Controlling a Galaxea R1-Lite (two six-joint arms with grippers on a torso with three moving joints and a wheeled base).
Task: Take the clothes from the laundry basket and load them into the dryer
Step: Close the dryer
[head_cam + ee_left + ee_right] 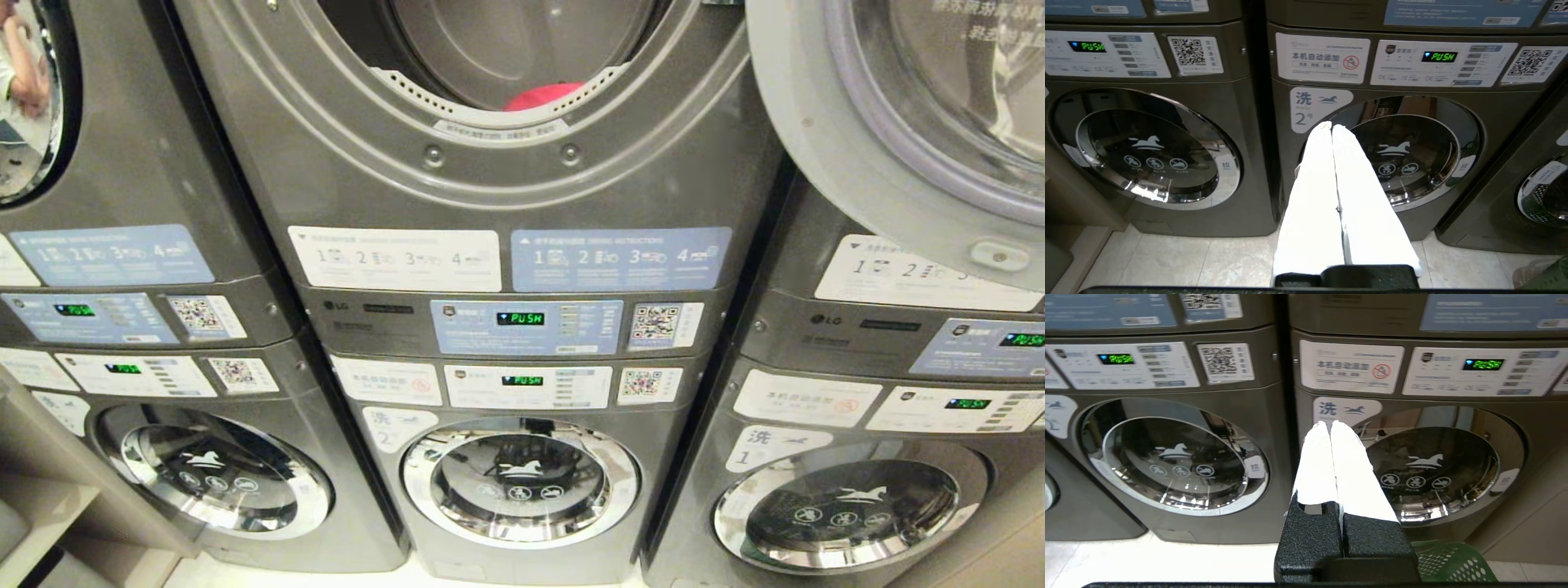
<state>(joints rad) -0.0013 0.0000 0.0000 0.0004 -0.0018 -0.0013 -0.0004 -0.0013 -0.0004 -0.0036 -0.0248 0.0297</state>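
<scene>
The middle dryer [506, 171] stands open above a washer, its round door [906, 122] swung out to the right. A red garment [543, 95] lies inside the drum at the front lip. A corner of the green laundry basket [1449, 563] shows on the floor at the right, also glimpsed as the basket [1547, 275] in the left wrist view. My left gripper [1331, 125] is shut and empty, pointing at washer number 2. My right gripper [1329, 424] is shut and empty, aimed at washer number 1. Neither arm appears in the head view.
Three grey washer-dryer stacks stand side by side, with lower washer doors [520, 482] shut. A pale shelf unit [41, 490] sits at the far left. Light floor tiles [1167, 261] run in front of the machines. A person is reflected in the left dryer door [24, 73].
</scene>
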